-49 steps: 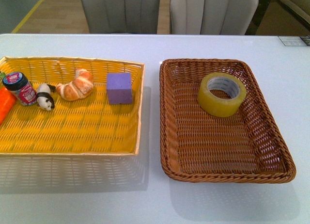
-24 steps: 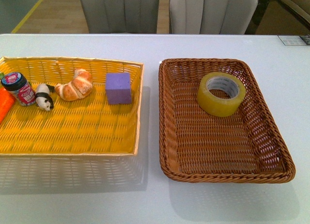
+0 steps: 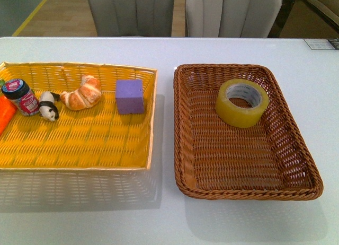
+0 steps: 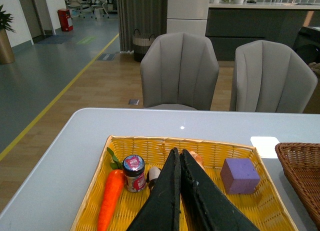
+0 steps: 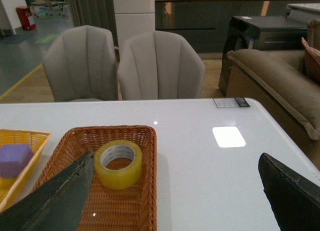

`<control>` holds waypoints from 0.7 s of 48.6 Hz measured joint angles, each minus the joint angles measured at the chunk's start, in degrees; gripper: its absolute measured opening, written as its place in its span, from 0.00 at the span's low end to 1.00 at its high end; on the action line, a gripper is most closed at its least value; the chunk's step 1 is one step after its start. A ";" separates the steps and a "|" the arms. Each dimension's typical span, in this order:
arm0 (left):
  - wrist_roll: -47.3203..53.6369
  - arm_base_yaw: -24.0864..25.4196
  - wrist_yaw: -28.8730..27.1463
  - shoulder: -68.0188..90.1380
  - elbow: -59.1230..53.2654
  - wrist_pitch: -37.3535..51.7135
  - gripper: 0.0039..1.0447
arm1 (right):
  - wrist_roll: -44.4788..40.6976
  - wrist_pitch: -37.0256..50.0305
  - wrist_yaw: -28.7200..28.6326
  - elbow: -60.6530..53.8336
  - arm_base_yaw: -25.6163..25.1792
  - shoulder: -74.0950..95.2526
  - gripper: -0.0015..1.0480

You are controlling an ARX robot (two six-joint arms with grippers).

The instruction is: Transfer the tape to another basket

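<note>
White tabletop (image 3: 169, 51) backed by two grey chairs (image 4: 180, 71) frames the scene. My left gripper (image 4: 179, 156) hangs with its fingers pressed together, tips meeting above the yellow basket (image 3: 79, 144); my right gripper (image 5: 175, 191) hangs with fingers spread wide, one on each side of the view, holding nothing. Beneath the right one, the tape (image 3: 242, 103) lies flat in the far right part of the brown basket (image 3: 183, 123), core opening up, just beside the right wall. In the yellow basket to the left sit a purple cube (image 3: 130, 96), a croissant (image 3: 82, 93), a panda figure (image 3: 48, 106), a small jar (image 3: 22, 96) and a carrot (image 4: 111, 196). Neither arm appears in the front view.
</note>
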 joint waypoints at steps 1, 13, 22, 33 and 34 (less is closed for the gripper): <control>0.00 0.00 0.00 -0.66 0.00 -0.61 0.01 | 0.00 0.00 0.00 0.00 0.00 0.00 0.91; 0.00 0.00 0.00 -7.74 -0.02 -7.39 0.01 | 0.00 0.00 0.00 0.00 0.00 0.00 0.91; 0.00 0.00 0.00 -12.41 -0.02 -11.98 0.01 | 0.00 0.00 0.00 0.00 0.00 0.00 0.91; 0.00 0.00 0.00 -17.46 -0.02 -16.96 0.01 | 0.00 0.00 0.00 0.00 0.00 0.00 0.91; 0.00 0.00 0.00 -17.77 -0.02 -17.33 0.01 | 0.00 0.00 0.00 0.00 0.00 0.00 0.91</control>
